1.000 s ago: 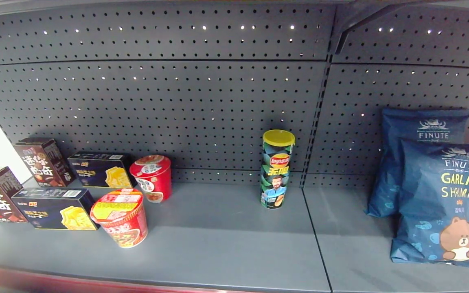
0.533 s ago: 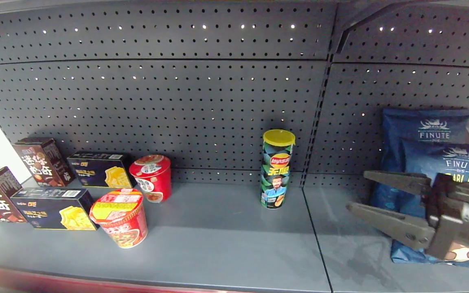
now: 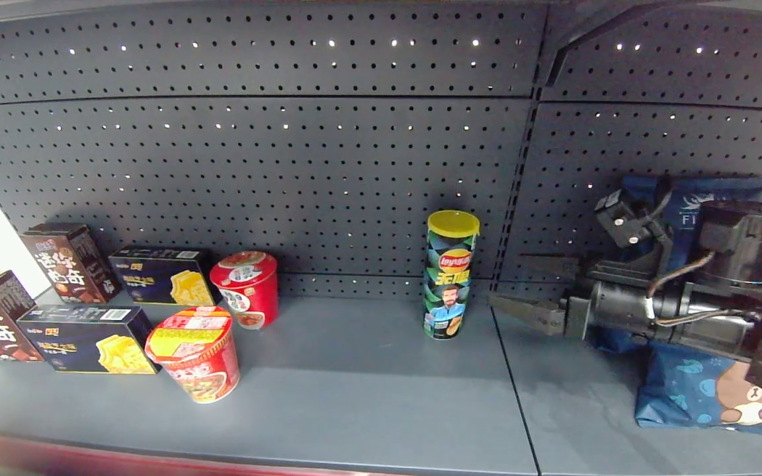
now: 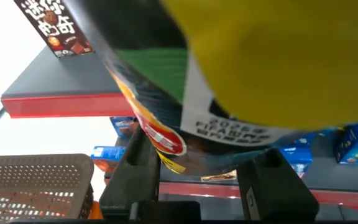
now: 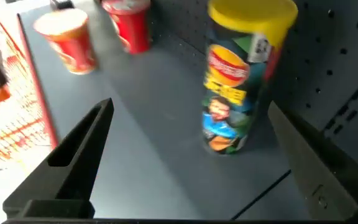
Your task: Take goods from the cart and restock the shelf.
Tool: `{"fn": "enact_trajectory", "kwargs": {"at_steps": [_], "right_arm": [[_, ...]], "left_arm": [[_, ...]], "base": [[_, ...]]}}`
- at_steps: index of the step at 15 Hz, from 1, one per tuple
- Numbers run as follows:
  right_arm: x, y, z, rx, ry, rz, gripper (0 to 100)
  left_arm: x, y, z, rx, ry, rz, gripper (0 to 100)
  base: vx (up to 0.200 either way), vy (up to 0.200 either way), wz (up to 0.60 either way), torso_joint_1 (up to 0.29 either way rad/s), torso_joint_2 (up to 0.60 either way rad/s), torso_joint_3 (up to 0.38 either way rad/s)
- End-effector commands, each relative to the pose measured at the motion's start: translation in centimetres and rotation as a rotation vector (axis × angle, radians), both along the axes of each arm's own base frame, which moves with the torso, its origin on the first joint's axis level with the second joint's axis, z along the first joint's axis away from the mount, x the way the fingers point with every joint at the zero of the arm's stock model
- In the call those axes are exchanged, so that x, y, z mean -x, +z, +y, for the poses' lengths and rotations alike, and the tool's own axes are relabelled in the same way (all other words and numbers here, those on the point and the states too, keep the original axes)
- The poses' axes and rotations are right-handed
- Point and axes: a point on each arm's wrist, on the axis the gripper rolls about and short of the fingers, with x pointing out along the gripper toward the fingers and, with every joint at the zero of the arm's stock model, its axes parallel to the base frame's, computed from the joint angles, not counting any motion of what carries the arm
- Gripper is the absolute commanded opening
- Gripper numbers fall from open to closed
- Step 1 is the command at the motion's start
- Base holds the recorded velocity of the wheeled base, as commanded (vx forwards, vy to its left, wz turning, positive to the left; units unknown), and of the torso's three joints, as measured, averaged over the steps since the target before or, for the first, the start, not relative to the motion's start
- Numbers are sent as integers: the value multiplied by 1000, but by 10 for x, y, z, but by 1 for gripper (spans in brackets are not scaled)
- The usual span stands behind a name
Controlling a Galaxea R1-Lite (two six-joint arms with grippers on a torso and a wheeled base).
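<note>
Grey shelf [image 3: 354, 396]: right gripper [image 3: 508, 281], spread, newly in from 3 o'clock toward chip can [image 3: 452, 274]. Left gripper [image 4: 197, 162] pinches second chip can [image 4: 166, 68], ready for restocking.

Four boxes [image 3: 90, 337]; two cups [image 3: 197, 354], bags [image 3: 685, 391], cans [image 3: 450, 274]

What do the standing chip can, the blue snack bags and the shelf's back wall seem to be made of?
Standing chip can: probably cardboard tube, glossy printed wrap, plastic-looking yellow lid. Blue snack bags: likely thin plastic film, creased and soft. Back wall: matte dark-painted sheet metal, judging by its regular punched holes.
</note>
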Motion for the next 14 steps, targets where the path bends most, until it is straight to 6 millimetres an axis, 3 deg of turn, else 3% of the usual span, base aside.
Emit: {"fn": "enact_trajectory", "kwargs": {"at_steps": [1, 7, 14], "right_arm": [[-37, -30, 4, 28, 3, 44, 100], [-85, -46, 16, 20, 20, 44, 100], [-98, -72, 20, 19, 39, 69, 100]], "left_arm": [[0, 0, 0, 7, 1, -1, 0], [0, 0, 0, 10, -15, 0, 0], [-1, -4, -1, 8, -17, 15, 0]], "base": [[0, 0, 0, 0, 0, 0], [0, 0, 0, 0, 0, 0], [0, 0, 0, 0, 0, 0]]}}
